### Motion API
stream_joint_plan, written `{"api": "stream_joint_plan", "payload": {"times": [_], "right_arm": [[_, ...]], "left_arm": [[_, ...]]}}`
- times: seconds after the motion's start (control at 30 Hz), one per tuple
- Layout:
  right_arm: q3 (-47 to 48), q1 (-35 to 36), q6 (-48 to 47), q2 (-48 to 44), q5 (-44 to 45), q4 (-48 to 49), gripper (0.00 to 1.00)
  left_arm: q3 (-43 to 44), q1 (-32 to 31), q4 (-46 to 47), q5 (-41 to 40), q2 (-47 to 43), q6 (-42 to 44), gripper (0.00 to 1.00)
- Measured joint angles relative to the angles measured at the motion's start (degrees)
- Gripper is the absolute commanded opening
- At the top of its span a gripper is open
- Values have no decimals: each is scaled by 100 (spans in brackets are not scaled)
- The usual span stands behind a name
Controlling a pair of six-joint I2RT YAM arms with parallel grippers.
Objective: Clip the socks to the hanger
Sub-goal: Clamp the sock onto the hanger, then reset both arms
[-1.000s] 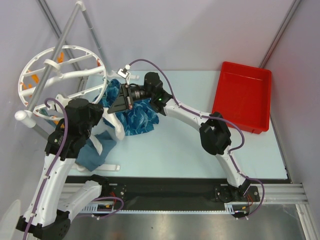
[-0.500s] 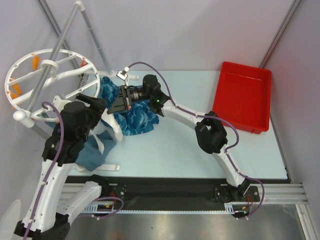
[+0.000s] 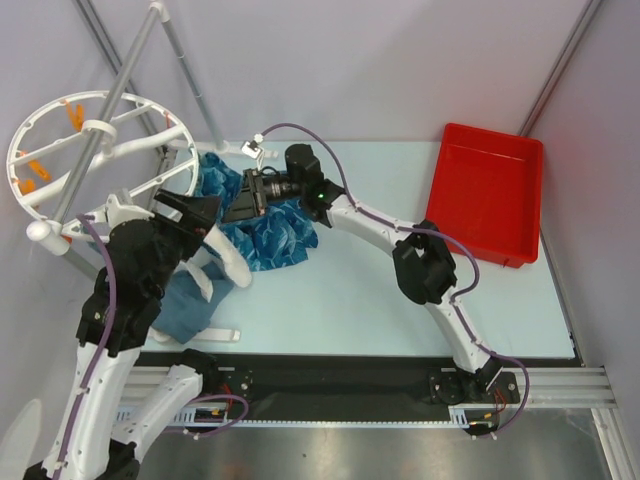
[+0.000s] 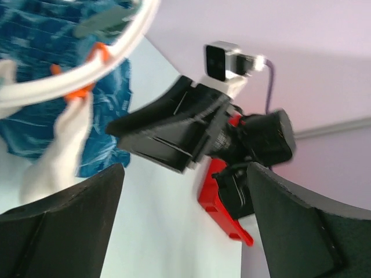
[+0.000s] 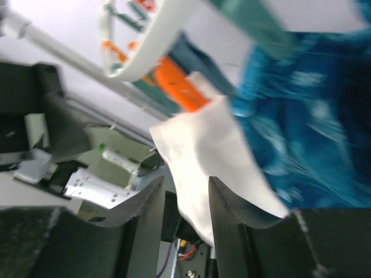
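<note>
Right wrist view: a soft, limp white sock (image 5: 214,156) hangs from a small orange clip (image 5: 179,87) on the curved white plastic rim of the hanger (image 5: 165,32), with crumpled blue patterned cloth (image 5: 307,116) behind. The right gripper (image 5: 186,188) stands parted, the sock just beyond its fingertips. The left gripper (image 4: 182,174), near the hanger's rim, gapes wide and empty.

Hanger (image 3: 97,129) & rack poles (image 3: 130,65) crowd L rear; mid table (image 3: 360,280) open; red bin (image 3: 485,190) far R.

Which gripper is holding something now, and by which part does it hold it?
Left gripper is open and holds nothing. Right gripper has nothing between its parted jaws; a white sock hangs just beyond its fingertips.
</note>
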Motion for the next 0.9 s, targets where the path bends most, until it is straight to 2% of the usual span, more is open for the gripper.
{"api": "stream_joint_plan", "payload": {"times": [0.23, 0.37, 0.4, 0.43, 0.57, 0.67, 0.77, 0.9], "right_arm": [[-308, -343, -1561, -627, 1097, -2238, 65], [-1224, -538, -2271, -1565, 2194, -3246, 84], [-1547, -595, -2393, -1875, 2540, -3425, 97], [-1963, -651, -2483, -2212, 2903, -3493, 100], [-3672, -793, -2645, -3681, 4304, -3781, 100], [-5235, -793, -2551, -4948, 5296, -3530, 100], [-6745, -706, -2295, -6188, 6004, -3272, 100], [-8717, -201, -1812, -7764, 6951, -2376, 100]], "left_arm": [[-227, 0, 671, 933, -236, 442, 99], [-404, 0, 977, 1537, -212, 669, 100], [-503, 0, 1110, 1727, -208, 726, 99], [-614, 0, 1233, 1923, -192, 782, 100], [-1246, -24, 1801, 2677, -68, 1005, 100], [-1934, -468, 2288, 2608, -127, 1231, 99], [-2752, -1180, 2828, 2496, -420, 1386, 100], [-3995, -1537, 3930, 2507, -984, 1394, 100]]}}
